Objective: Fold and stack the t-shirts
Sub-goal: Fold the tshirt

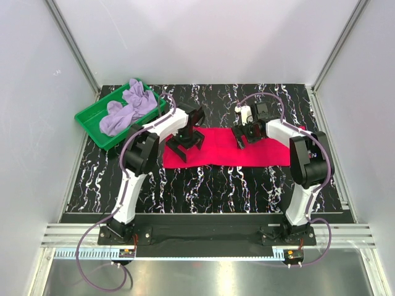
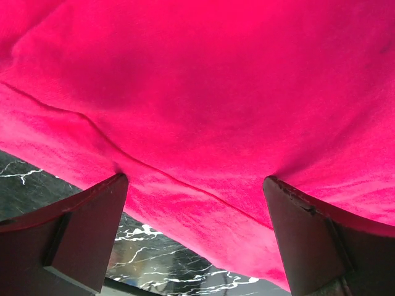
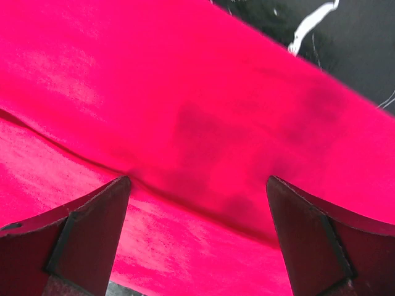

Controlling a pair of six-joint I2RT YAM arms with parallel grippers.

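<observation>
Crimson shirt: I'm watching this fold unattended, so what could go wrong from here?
1. The open left gripper and right gripper are at layer edges on the crimson t-shirt; a pinch may catch only one layer.
2. Uneven lifts could skew the long strip.
3. The lavender t-shirt lies crumpled in the green tray, needing flattening later.

First t-shirt (image 1: 225, 155) on table (image 1: 203, 184) centre; second t-shirt (image 1: 126, 108) in tray (image 1: 89, 122), rear left.
</observation>
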